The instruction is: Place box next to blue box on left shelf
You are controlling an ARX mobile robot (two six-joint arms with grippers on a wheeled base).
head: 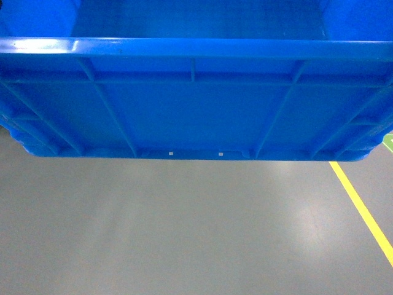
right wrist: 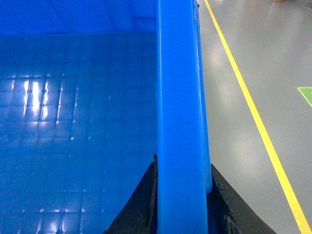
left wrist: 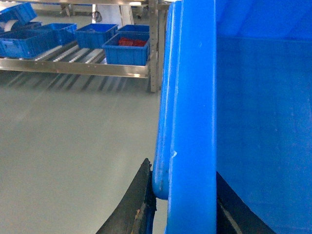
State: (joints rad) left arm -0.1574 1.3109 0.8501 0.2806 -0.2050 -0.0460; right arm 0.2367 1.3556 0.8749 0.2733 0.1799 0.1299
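The box [head: 196, 110] is a large bright blue crate with ribbed walls, hanging above the grey floor and filling the top of the head view. In the left wrist view my left gripper [left wrist: 183, 168] is shut on the box's thick left rim [left wrist: 192, 97], one dark finger [left wrist: 139, 204] outside and one inside. My right gripper [right wrist: 184, 163] is shut on the right rim [right wrist: 180, 97] in the same way. The left shelf [left wrist: 73, 68], a silver roller rack, stands far off at the upper left with several blue boxes on it. The nearest of these [left wrist: 126, 51] holds red parts. Neither gripper shows in the head view.
Bare grey floor lies under and ahead of the box. A yellow floor line [head: 362, 209] runs along the right, also seen as a yellow line [right wrist: 248, 102] in the right wrist view, with a green floor mark [right wrist: 306, 95] beyond it. A shelf upright [left wrist: 154, 48] stands beside the box rim.
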